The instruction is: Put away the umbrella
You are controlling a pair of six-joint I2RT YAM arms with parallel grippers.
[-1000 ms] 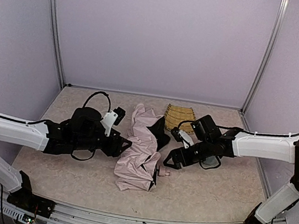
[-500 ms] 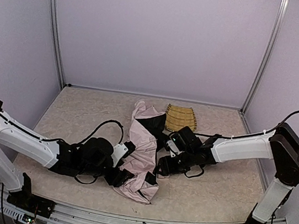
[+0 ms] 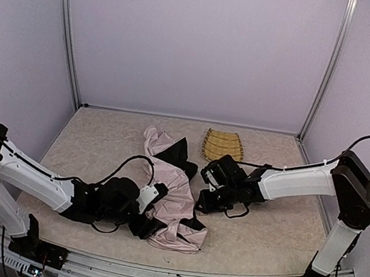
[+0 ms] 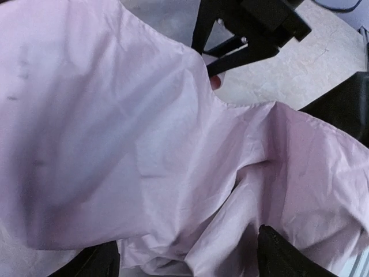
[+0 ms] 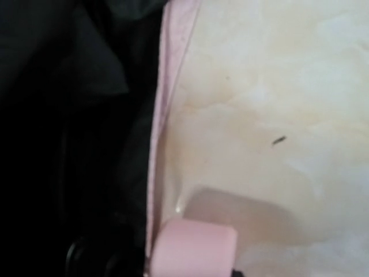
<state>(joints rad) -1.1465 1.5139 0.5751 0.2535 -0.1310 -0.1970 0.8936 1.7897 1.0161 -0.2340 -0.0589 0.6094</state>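
Yellow tray (image 3: 223, 144) lies at the tabletop's (image 3: 275, 234) far edge. Fabric of the umbrella (image 3: 175, 196) blocks my wide-spread left claw (image 4: 187, 254). My right claw (image 3: 202, 201) has reached the handle (image 5: 196, 248), grip unclear.

No legible text anywhere

Top external: high behind arm bases, facing forward and down; whole table (image 3: 274, 240) in frame, far view; left wrist: close over umbrella (image 4: 144, 144), fabric filling frame, right gripper (image 4: 206, 62) upper centre; right wrist: nearest (almost on tabletop), handle (image 5: 196, 248) bottom centre; umbrella shared by all three
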